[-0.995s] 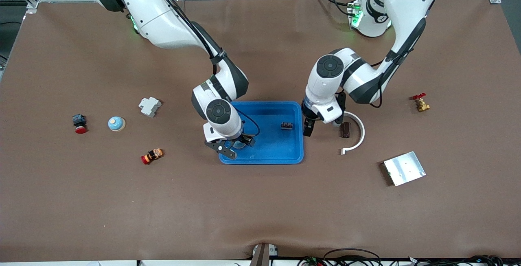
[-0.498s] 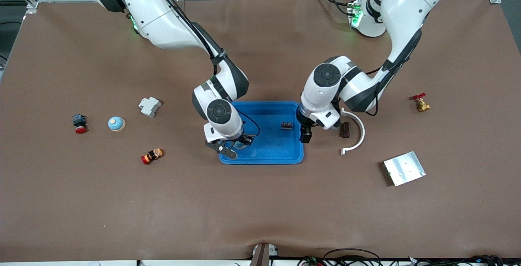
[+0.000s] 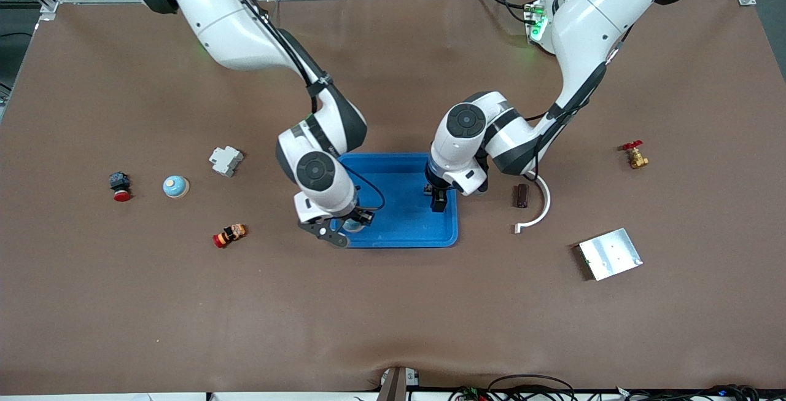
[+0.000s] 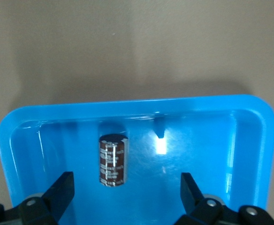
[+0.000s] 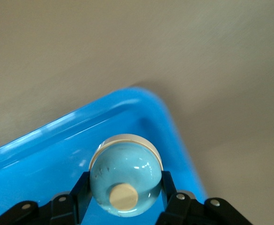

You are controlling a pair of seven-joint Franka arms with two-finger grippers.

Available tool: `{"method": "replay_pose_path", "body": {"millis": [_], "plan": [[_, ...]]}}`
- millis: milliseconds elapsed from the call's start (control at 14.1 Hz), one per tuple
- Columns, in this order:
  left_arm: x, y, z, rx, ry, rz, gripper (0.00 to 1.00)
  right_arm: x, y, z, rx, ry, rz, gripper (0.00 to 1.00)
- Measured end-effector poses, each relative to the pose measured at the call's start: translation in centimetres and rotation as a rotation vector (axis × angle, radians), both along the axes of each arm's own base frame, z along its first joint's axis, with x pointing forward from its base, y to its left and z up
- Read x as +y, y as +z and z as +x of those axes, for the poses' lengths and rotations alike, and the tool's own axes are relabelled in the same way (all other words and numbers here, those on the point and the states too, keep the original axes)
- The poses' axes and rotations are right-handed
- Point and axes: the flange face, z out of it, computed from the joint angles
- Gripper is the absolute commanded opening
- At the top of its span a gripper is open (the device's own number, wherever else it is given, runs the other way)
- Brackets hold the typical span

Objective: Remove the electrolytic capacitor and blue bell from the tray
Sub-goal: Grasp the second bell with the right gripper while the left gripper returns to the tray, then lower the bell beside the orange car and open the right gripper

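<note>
The right tool (image 5: 125, 182) is clenched on the bell (image 5: 124, 180); its black fingers (image 5: 79, 190) press the bell's two sides; the bell is a pale blue dome with a cream knob on top, and it has small faint marks on it; it sits low in a corner of the blue tray (image 5: 43, 154); in the front view this tool (image 3: 339, 229) is at the tray's (image 3: 399, 238) corner toward the right arm's end, just below the middle of the frame.

The left tool (image 4: 125, 177) is released, its fingers wide apart and holding nothing; it hangs over the tray (image 4: 137, 104); the capacitor (image 4: 113, 160) lies in the tray, a small brown can with pale print on its side, too small to read; in the front view this tool (image 3: 438, 201) is over the tray's end toward the left arm.

On the brown worktop (image 3: 393, 303), toward the right arm's end, are a second bell (image 3: 175, 186), a red push button (image 3: 121, 187), a grey switch block (image 3: 225, 160) and a red and yellow part (image 3: 229, 235); toward the left arm's end are a brown cylinder (image 3: 521, 195) beside a white curved piece (image 3: 543, 203), a metal plate (image 3: 610, 253) and a brass valve (image 3: 635, 155) with a red handle.
</note>
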Motion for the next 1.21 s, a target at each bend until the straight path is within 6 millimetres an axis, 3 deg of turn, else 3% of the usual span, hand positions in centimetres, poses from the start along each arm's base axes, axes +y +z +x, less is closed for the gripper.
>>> {"method": "replay_pose_path", "body": {"millis": [284, 498, 853, 1067, 1209], "plan": [[-0.7, -3.2, -1.1, -0.04, -0.087, 0.091, 1.0, -10.8, 5.7, 3.7, 0.074, 0.121, 0.021, 0.19], [-0.9, -3.8, -0.9, -0.049, -0.1, 0.099, 1.0, -20.0, 6.8, 5.3, 0.106, 0.204, 0.044, 0.16], [-1.0, -4.2, -0.7, -0.046, -0.099, 0.098, 1.0, -33.0, 2.1, 4.6, 0.158, 0.359, 0.097, 0.15], [-1.1, -4.3, -0.7, -0.045, -0.099, 0.096, 1.0, -37.8, 0.6, 4.3, 0.124, 0.424, 0.113, 0.15], [-1.2, -4.2, -0.5, -0.047, -0.097, 0.093, 1.0, -39.8, -0.4, 4.0, 0.092, 0.437, 0.109, 0.15]]}}
